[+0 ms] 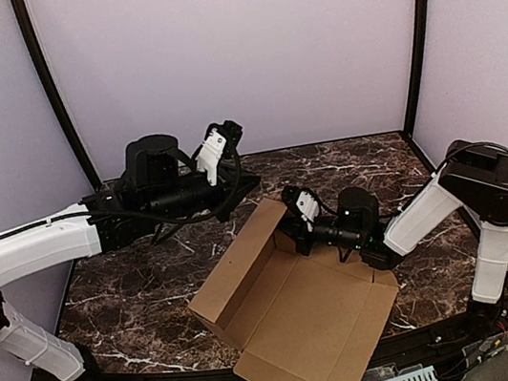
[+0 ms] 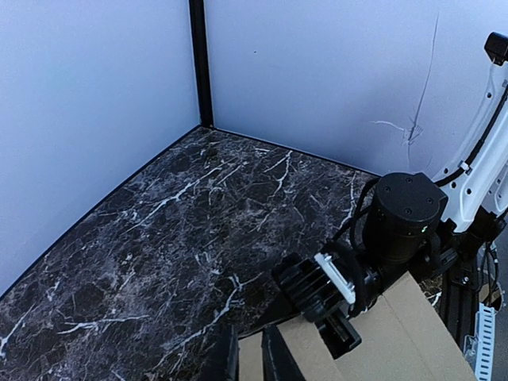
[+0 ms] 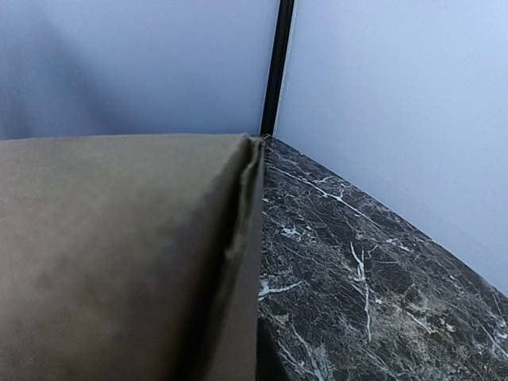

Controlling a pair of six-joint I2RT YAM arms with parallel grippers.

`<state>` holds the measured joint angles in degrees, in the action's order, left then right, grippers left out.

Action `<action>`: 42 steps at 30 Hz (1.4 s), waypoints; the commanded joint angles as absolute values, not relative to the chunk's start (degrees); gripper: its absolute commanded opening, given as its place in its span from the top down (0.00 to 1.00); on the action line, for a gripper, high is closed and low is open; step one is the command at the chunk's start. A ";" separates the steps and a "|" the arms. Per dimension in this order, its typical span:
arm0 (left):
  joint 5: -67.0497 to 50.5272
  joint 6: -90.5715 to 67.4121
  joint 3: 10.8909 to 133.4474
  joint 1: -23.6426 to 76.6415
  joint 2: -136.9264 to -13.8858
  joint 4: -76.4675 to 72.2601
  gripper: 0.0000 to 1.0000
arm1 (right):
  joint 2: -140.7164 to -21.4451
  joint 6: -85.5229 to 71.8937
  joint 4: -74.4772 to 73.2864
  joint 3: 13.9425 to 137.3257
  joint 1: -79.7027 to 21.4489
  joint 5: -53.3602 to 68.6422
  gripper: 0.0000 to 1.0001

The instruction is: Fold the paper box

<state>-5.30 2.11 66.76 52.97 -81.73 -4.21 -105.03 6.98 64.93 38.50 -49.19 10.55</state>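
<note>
Overhead, the box (image 1: 298, 314) is lying half-formed on the table (image 1: 135, 296), the right gripper (image 1: 295, 218) clenching its far corner, the left gripper (image 1: 214, 153) hovering apart. From the left wrist, I cannot tell how that gripper's jaws are standing. From the right wrist, cardboard is filling the view; the box is pinned at its corner by that gripper.

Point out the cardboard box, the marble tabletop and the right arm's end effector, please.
paper box (image 1: 304, 323), top external view, flat middle panel
marble tabletop (image 1: 135, 296), top external view, bare patch left of box
right end effector (image 1: 296, 211), top external view, between its fingertips
</note>
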 commanded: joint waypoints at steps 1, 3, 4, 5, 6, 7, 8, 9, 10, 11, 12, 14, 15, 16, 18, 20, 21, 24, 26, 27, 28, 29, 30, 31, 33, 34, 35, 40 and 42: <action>-13.06 0.28 70.89 52.27 -85.39 -4.24 0.90 | -107.01 6.79 64.20 39.78 -48.92 10.64 1.00; -13.42 0.34 72.22 52.22 -87.93 -3.07 0.91 | -107.67 6.24 64.66 39.82 -48.83 10.26 1.00; -13.51 0.33 72.54 52.21 -88.48 -2.46 0.92 | -107.95 6.02 65.01 39.74 -48.79 10.11 1.00; -13.56 0.34 72.85 52.16 -88.93 -2.33 0.93 | -108.20 5.77 65.26 39.77 -48.78 10.02 1.00; -13.54 -0.95 72.90 52.14 -89.69 -2.03 0.93 | -108.49 5.65 65.51 39.79 -48.70 9.93 1.00; -13.49 -1.22 72.94 52.02 -90.47 -1.81 0.94 | -108.74 5.55 65.71 39.76 -48.69 9.90 1.00; -13.17 -1.60 72.90 51.94 -90.85 -1.55 0.95 | -108.94 5.37 65.93 39.69 -48.69 9.84 1.00; -13.00 -1.77 72.83 51.77 -91.53 -1.39 0.96 | -109.12 5.18 66.23 39.60 -48.63 9.79 1.00; -12.59 -2.05 72.76 51.68 -91.91 -1.20 0.97 | -109.22 5.04 66.57 39.45 -48.61 9.79 1.00; -12.27 -2.21 72.53 51.61 -92.56 -1.13 0.99 | -109.31 4.89 67.00 39.22 -48.60 9.79 1.00; -11.46 -2.60 72.39 51.56 -92.82 -1.07 0.99 | -109.33 4.78 67.48 38.89 -48.60 9.54 1.00; -10.71 -3.16 71.50 51.44 -93.42 -1.41 0.99 | -109.18 4.66 68.43 38.25 -48.62 9.35 1.00; -10.63 -3.34 71.26 51.42 -93.67 -1.72 0.99 | -109.16 4.66 68.60 38.09 -48.62 9.32 1.00; -10.68 -3.65 70.94 51.42 -93.85 -2.03 0.99 | -109.16 4.66 68.64 37.94 -48.61 9.33 1.00; -10.96 -3.96 70.90 51.42 -94.46 -2.03 0.99 | -109.16 4.58 69.01 37.65 -48.61 9.27 1.00; -11.02 -4.10 71.07 51.39 -95.28 -1.59 0.99 | -109.16 4.57 69.38 37.32 -48.60 9.19 1.00; -10.77 -4.21 71.09 51.41 -95.58 -1.46 0.99 | -109.12 4.49 69.55 37.15 -48.60 9.09 0.99; -9.89 -4.28 70.92 51.42 -95.97 -1.10 0.99 | -108.99 4.40 69.54 36.88 -48.65 8.35 0.85; -9.67 -4.22 71.22 51.42 -96.25 -0.54 0.99 | -108.90 4.47 69.52 36.68 -48.60 8.35 0.80; -9.69 -4.13 71.38 51.37 -96.53 -0.40 0.99 | -108.90 4.48 69.60 36.59 -48.60 8.36 0.77; -9.72 -4.04 71.66 51.39 -96.69 -0.36 0.99 | -108.90 4.41 69.61 36.52 -48.56 8.27 0.75; -9.70 -3.91 71.82 51.41 -96.97 0.43 0.99 | -108.97 4.43 69.75 36.44 -48.54 8.31 0.74; -9.73 -3.89 72.05 51.41 -97.26 1.38 0.99 | -108.98 4.35 69.97 36.33 -48.52 8.34 0.73; -9.57 -3.87 72.10 51.46 -97.45 1.73 0.99 | -108.98 4.26 70.18 36.20 -48.53 8.39 0.72; -9.41 -3.91 72.23 51.49 -97.84 2.19 0.99 | -108.94 4.12 70.54 35.85 -48.52 8.33 0.69; -9.50 -3.93 72.20 51.50 -98.02 2.33 0.99 | -108.79 4.05 70.69 35.64 -48.53 8.39 0.68; -9.60 -3.99 72.18 51.50 -98.10 2.49 0.99 | -108.59 4.03 70.81 35.41 -48.52 8.40 0.68; -9.81 -4.00 72.18 51.59 -98.62 2.87 0.99 | -107.89 4.12 71.73 33.96 -48.52 7.02 0.66; -9.87 -3.96 72.50 51.59 -98.99 3.18 0.99 | -107.90 4.21 72.29 33.30 -48.52 6.16 0.70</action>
